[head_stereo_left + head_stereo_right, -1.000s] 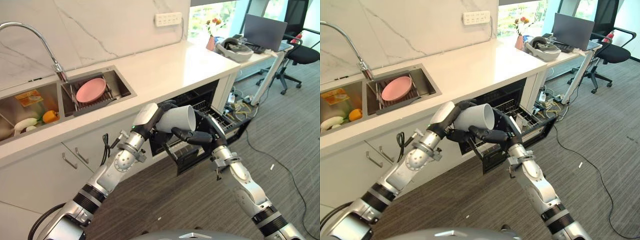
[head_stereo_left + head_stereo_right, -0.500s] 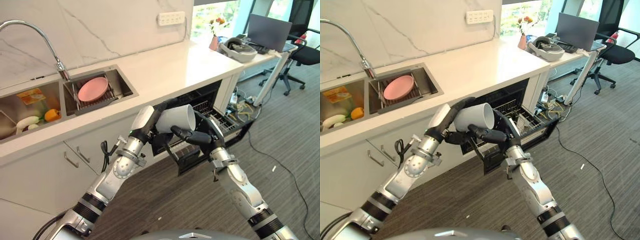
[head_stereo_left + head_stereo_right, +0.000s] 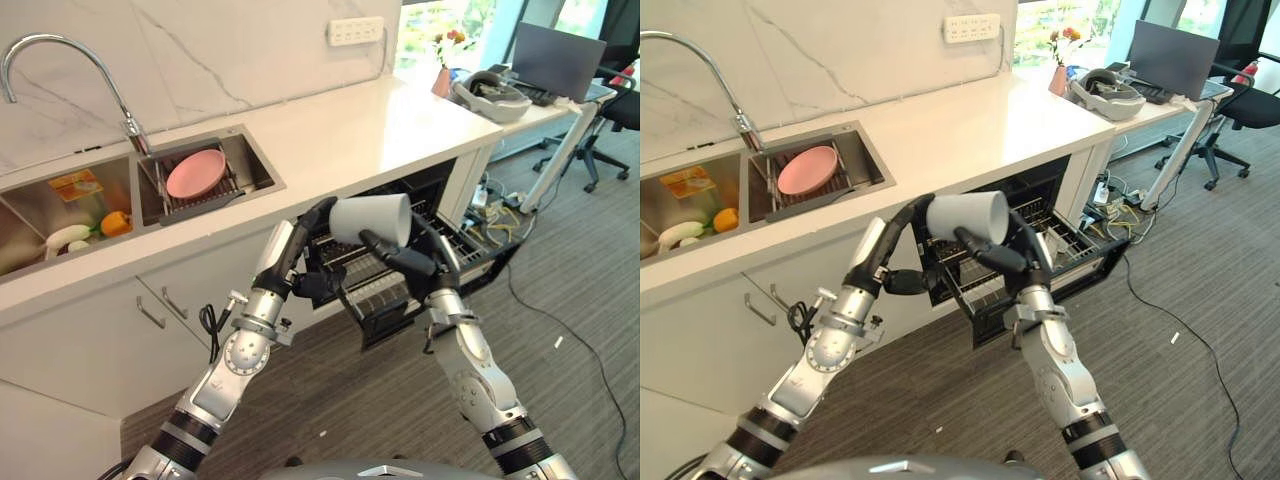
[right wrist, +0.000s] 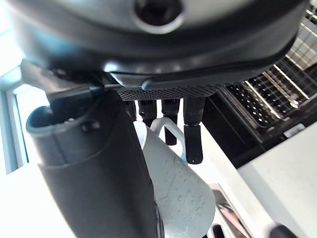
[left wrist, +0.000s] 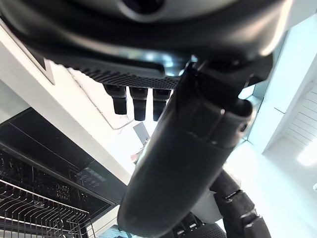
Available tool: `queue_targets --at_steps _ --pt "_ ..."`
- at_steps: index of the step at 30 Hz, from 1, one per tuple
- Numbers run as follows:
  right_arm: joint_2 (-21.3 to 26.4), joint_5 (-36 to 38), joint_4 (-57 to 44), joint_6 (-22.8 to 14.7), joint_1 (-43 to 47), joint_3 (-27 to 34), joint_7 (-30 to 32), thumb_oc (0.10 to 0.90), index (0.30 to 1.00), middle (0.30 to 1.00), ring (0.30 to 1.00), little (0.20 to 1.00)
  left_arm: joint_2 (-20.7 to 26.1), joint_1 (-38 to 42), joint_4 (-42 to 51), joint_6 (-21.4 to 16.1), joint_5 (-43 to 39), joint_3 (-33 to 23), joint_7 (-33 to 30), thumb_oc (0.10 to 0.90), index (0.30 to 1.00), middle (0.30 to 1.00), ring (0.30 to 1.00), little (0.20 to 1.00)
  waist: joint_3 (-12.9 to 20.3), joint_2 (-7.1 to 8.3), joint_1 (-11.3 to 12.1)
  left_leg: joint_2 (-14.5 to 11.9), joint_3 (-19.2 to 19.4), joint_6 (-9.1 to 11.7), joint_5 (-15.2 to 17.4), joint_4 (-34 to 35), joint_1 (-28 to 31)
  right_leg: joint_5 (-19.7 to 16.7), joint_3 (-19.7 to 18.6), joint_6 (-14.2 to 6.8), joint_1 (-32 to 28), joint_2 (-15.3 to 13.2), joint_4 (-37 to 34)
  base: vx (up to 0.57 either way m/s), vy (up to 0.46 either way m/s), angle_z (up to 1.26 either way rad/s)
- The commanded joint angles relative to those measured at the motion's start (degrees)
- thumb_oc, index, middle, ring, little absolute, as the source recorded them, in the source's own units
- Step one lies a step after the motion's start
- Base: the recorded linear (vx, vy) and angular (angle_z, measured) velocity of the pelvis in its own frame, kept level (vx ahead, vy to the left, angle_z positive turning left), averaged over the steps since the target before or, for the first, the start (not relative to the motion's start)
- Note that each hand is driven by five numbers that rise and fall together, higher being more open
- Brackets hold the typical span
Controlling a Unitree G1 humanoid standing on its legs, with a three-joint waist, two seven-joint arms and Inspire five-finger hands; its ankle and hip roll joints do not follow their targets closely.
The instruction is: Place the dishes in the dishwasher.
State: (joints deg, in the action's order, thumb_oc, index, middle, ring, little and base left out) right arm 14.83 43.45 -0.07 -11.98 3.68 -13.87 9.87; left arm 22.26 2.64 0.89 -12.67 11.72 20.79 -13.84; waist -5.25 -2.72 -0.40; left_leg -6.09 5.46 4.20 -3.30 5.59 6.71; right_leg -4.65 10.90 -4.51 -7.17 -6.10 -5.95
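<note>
A pale grey mug [image 3: 372, 216] lies on its side in the air in front of the open dishwasher [image 3: 1080, 243]. My right hand [image 3: 405, 260] is shut on it, thumb under the wall and fingers by the handle; the right wrist view shows the mug [image 4: 178, 183] between them. My left hand [image 3: 290, 250] stands open beside the mug's base, fingers straight and thumb apart, holding nothing in the left wrist view [image 5: 183, 148]. A pink plate [image 3: 195, 172] leans in the sink's drying rack.
The white countertop [image 3: 350, 130] runs above the dishwasher, with a curved faucet [image 3: 60, 50] and vegetables [image 3: 115, 222] in the left basin. A desk with a laptop [image 3: 555, 60], an office chair [image 3: 620, 110] and floor cables [image 3: 495, 215] lie to the right.
The mug has risen a little with my right hand. My left hand has let go of it and opened, its thumb dropping away. The camera has shifted too.
</note>
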Motion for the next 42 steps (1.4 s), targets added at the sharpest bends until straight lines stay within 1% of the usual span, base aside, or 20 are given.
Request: queue_targets --at_steps 1,2,3,5,8,12,15,17,20,21,22,26,28,30,31,32,33,34,37,42 --pt "0.1 -4.5 -5.0 -11.6 9.1 12.4 2.4 0.400 0.300 0.300 0.300 0.300 3.1 -0.3 0.5 -1.5 -2.4 -4.2 -2.7 0.800 0.900 0.900 0.900 0.900 0.7 2.75 0.5 -2.6 3.0 2.7 3.7 -0.6 3.0 7.0 0.5 -3.6 -3.8 -2.7 0.9 0.00 -0.004 0.03" --pt "0.1 -4.6 -5.0 -11.6 9.1 12.4 2.5 0.400 0.300 0.300 0.300 0.300 3.1 -0.3 0.5 -1.5 -2.4 -4.2 -2.7 0.800 0.900 0.900 0.900 0.900 0.8 2.75 0.5 -2.6 3.0 2.7 3.7 -0.6 3.0 7.0 0.5 -3.6 -3.8 -2.7 0.9 0.00 -0.013 0.06" --pt "5.7 -13.1 -0.4 -8.5 8.8 14.4 5.1 0.400 0.300 0.300 0.300 0.300 3.7 -2.0 -0.1 -1.5 -3.1 -6.4 -2.8 0.800 0.900 0.900 0.900 0.900 0.6 3.33 1.0 -2.6 2.6 2.8 3.6 -0.6 2.7 6.8 0.9 -3.6 -3.7 -2.7 0.9 0.00 -0.013 0.05" --pt "5.8 -13.2 -0.3 -8.5 9.0 14.3 5.2 0.400 0.300 0.300 0.300 0.300 3.6 -2.0 -0.1 -1.4 -3.2 -6.4 -2.8 0.800 0.900 0.900 0.900 0.900 0.6 3.22 1.0 -2.6 2.6 2.8 3.6 -0.6 2.7 6.8 1.0 -3.7 -3.7 -2.7 0.9 0.00 -0.006 0.02" --pt "12.8 -16.2 6.6 -5.7 10.7 16.1 6.6 0.400 0.300 0.300 0.300 0.300 5.0 -4.8 -1.0 -0.7 -4.1 -9.1 -2.4 0.800 0.900 0.900 0.900 0.900 0.2 4.05 2.0 -2.4 1.8 2.7 3.5 -0.6 2.0 6.7 1.7 -3.7 -3.6 -2.7 0.9 -0.01 0.001 0.08" --pt "22.0 -18.6 17.9 -1.1 15.3 13.6 5.4 0.400 0.300 0.300 0.300 0.300 6.3 -8.4 -2.8 0.5 -5.0 -11.2 -1.2 0.800 0.900 0.900 0.900 0.900 -0.6 5.76 4.2 -2.2 0.9 2.8 3.0 -0.6 0.8 6.7 2.6 -3.7 -3.3 -2.4 0.9 0.00 -0.016 0.10" --pt "23.4 -17.7 24.1 0.3 17.9 12.1 4.7 0.400 0.300 0.300 0.300 0.300 6.0 -9.6 -3.4 1.0 -5.6 -11.1 -0.5 0.800 0.900 0.900 0.900 0.900 -1.2 6.29 5.1 -2.2 0.3 2.8 2.7 -0.6 -0.1 6.6 3.1 -3.6 -2.9 -2.4 0.9 -0.02 -0.003 0.12" --pt "26.5 -21.3 31.5 2.3 20.5 10.5 4.1 0.400 0.300 0.300 0.300 0.300 5.8 -11.6 -4.3 1.4 -6.2 -11.2 0.6 0.800 0.900 0.900 0.900 0.900 -2.0 7.24 6.8 -2.2 -0.6 2.9 2.3 -0.6 -1.4 6.7 3.9 -3.7 -2.5 -2.3 0.9 0.00 -0.014 0.20" --pt "27.4 -22.1 36.7 3.0 23.5 9.4 4.3 0.400 0.300 0.300 0.300 0.300 6.0 -12.6 -5.1 1.5 -6.4 -10.9 1.2 0.800 0.900 0.900 0.900 0.900 -2.7 7.91 8.1 -2.3 -1.4 3.0 1.7 -0.6 -2.8 6.6 4.6 -3.7 -1.9 -2.2 0.9 -0.04 -0.030 0.22" --pt "28.6 -22.6 43.5 3.6 27.4 8.1 4.4 0.400 0.300 0.300 0.300 0.300 6.5 -13.5 -6.6 1.7 -6.7 -10.1 2.0 0.800 0.900 0.900 0.900 0.900 -3.6 8.43 9.6 -2.2 -2.3 3.1 1.2 -0.6 -4.2 6.6 5.3 -3.6 -1.3 -2.0 0.9 -0.05 -0.024 0.27" --pt "28.6 -22.6 43.9 3.4 27.9 7.8 4.3 0.400 0.300 0.300 0.300 0.300 6.4 -13.4 -6.7 1.6 -6.7 -10.1 1.9 0.800 0.900 0.900 0.900 0.900 -3.6 8.39 9.5 -2.2 -2.3 3.1 1.1 -0.6 -4.3 6.6 5.3 -3.6 -1.2 -2.0 0.9 -0.07 -0.026 0.28" --pt "31.5 -25.6 58.1 5.1 37.2 2.4 2.5 0.400 0.300 0.300 0.300 0.300 6.8 -13.0 -11.8 1.7 -7.0 -8.1 2.9 0.800 0.900 0.900 0.900 0.900 -5.9 9.03 11.6 -2.2 -4.3 3.2 0.0 -1.1 -7.5 6.3 7.0 -3.4 0.3 -1.8 0.9 -0.07 -0.028 0.28" --pt "31.3 -28.4 65.4 5.8 42.6 -0.2 2.6 0.400 0.300 0.300 0.300 0.300 6.0 -10.7 -21.3 2.3 -5.2 -5.3 2.4 0.800 0.900 0.900 0.900 0.900 -7.2 9.05 12.5 -2.0 -5.5 3.3 -0.1 -1.6 -8.8 6.6 7.8 -3.2 0.7 -1.7 0.9 -0.05 -0.007 0.31" --pt "31.1 -29.8 67.4 6.2 43.9 -1.0 2.7 0.400 0.300 0.300 0.300 0.300 5.5 -10.0 -25.2 2.8 -4.7 -4.5 2.3 0.800 0.900 0.900 0.900 0.900 -7.4 9.09 12.8 -1.8 -5.7 3.2 -0.6 -1.6 -9.6 6.3 8.1 -3.3 1.1 -1.8 0.9 -0.03 0.009 0.26" --pt "30.1 -31.3 70.3 7.0 46.0 -1.7 2.7 0.400 0.300 0.300 0.300 0.300 4.0 -8.8 -32.2 3.6 -4.2 -3.6 1.7 0.800 0.900 0.900 0.900 0.900 -7.7 9.16 13.1 -1.9 -6.1 3.2 -0.3 -1.8 -9.8 6.6 8.4 -3.2 1.2 -1.7 0.9 -0.02 0.009 0.20" --pt "30.2 -31.2 70.4 7.0 46.3 -1.8 2.6 0.400 0.300 0.300 0.300 0.300 3.8 -8.5 -32.4 3.4 -4.1 -3.5 1.6 0.800 0.900 0.900 0.900 0.900 -7.7 9.12 13.0 -1.8 -6.1 3.1 -0.7 -1.7 -10.2 6.4 8.5 -3.2 1.5 -1.8 0.9 0.01 -0.003 0.12" --pt "28.7 -32.6 74.2 7.6 47.1 -1.4 3.6 0.400 0.300 0.300 0.300 0.300 2.2 -7.5 -40.1 4.4 -4.2 -3.3 0.9 0.800 0.900 0.900 0.900 0.900 -7.8 9.25 13.6 -2.0 -6.4 3.2 -0.4 -1.8 -10.3 6.9 8.9 -3.1 1.3 -1.7 0.9 -0.01 0.004 0.12" --pt "28.8 -32.6 74.3 7.6 47.2 -1.4 3.6 0.400 0.300 0.300 0.300 0.300 2.1 -7.2 -40.4 4.3 -4.2 -3.2 0.8 0.800 0.900 0.900 0.900 0.900 -7.7 9.23 13.5 -1.9 -6.5 3.1 -0.7 -1.7 -10.6 6.6 8.9 -3.1 1.6 -1.7 0.9 0.00 -0.003 0.14" --pt "25.3 -32.5 75.9 7.8 47.0 -0.2 4.1 0.400 0.300 0.300 0.300 0.300 -1.4 -6.4 -51.3 5.6 -8.3 -6.9 -1.8 0.800 0.900 0.900 0.900 0.900 -8.0 9.57 14.6 -1.8 -7.1 3.0 -0.9 -1.7 -11.4 6.8 9.5 -3.1 2.0 -1.7 0.9 0.00 -0.005 0.13" --pt "21.0 -33.6 75.6 8.1 44.9 -0.5 2.9 0.400 0.300 0.300 0.300 0.300 -2.3 -5.0 -58.0 6.2 -10.8 -9.4 -3.2 0.800 0.900 0.900 0.900 0.900 -8.6 10.21 15.9 -1.8 -7.8 3.1 -1.2 -1.6 -12.2 7.0 10.0 -3.0 2.4 -1.7 0.9 0.00 -0.011 0.09"
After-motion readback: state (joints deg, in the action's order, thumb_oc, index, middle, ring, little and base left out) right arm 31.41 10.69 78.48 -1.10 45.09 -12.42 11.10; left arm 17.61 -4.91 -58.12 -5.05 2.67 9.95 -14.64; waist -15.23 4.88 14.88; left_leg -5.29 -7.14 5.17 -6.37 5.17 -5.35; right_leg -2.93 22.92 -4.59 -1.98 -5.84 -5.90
